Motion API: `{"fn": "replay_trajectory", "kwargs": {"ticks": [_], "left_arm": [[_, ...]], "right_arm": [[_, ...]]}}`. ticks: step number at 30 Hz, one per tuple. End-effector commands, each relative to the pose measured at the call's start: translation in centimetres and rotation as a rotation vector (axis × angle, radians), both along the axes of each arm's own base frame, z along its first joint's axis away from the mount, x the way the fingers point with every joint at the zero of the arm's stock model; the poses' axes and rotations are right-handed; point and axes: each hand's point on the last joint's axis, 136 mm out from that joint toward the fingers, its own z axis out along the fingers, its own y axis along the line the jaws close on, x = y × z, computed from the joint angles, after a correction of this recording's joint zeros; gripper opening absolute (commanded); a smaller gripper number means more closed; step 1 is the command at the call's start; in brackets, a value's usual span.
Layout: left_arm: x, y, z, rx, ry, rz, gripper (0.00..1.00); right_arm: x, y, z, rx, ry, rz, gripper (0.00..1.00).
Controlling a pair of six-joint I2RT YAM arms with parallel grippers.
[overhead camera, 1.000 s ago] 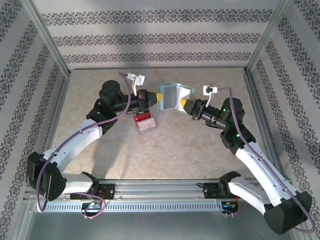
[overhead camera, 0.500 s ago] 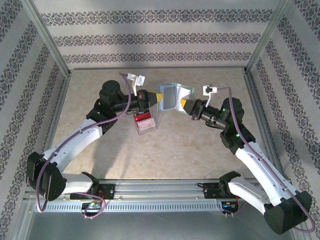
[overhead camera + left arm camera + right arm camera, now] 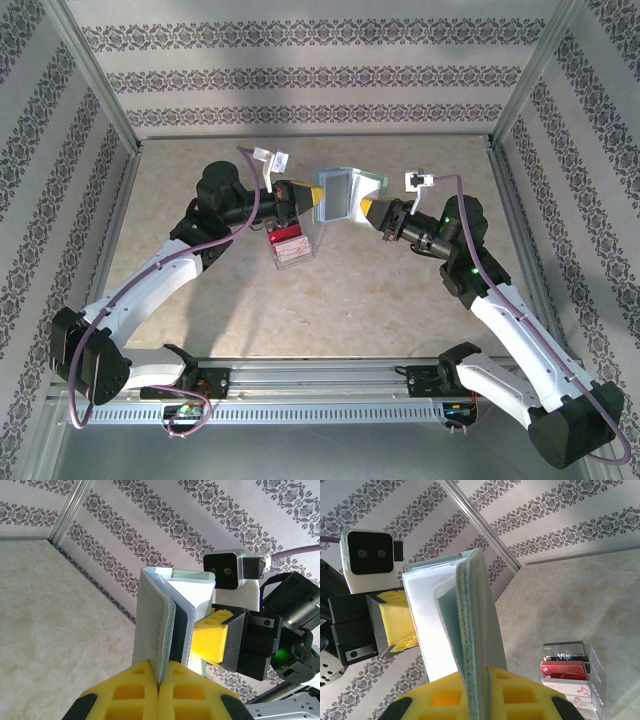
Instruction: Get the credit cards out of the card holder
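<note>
Almost nothing has shifted over the last second: the card holder (image 3: 345,195) stays lifted off the bench (image 3: 400,300), toward 12 o'clock of its centre, spread open between the arms. The left end effector (image 3: 312,198) is clenched on its 9 o'clock panel edge, the right end effector (image 3: 367,208) on the 3 o'clock panel. I judge no extraction has begun; a dark grey credit card (image 3: 338,195) seems seated in its slot. The panels are soft, stitched, pale teal. A rigid clear tray (image 3: 290,245) sits at the holder's 7 o'clock.
</note>
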Motion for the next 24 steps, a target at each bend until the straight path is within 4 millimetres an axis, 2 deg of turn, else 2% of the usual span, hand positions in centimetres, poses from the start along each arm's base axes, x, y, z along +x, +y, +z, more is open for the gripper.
{"fn": "replay_trajectory", "kwargs": {"ticks": [1, 15, 24], "left_arm": [[-0.6, 0.5, 0.7, -0.001, -0.024, -0.008, 0.00], [-0.7, 0.5, 0.8, 0.003, -0.021, -0.009, 0.00], [-1.0, 0.6, 0.8, 0.023, -0.006, -0.009, 0.00]], "right_arm": [[0.5, -0.3, 0.6, 0.003, -0.036, -0.033, 0.04], [0.7, -0.2, 0.3, -0.003, -0.026, -0.037, 0.03], [1.8, -0.5, -1.5, -0.042, 0.030, -0.080, 0.04]]}}
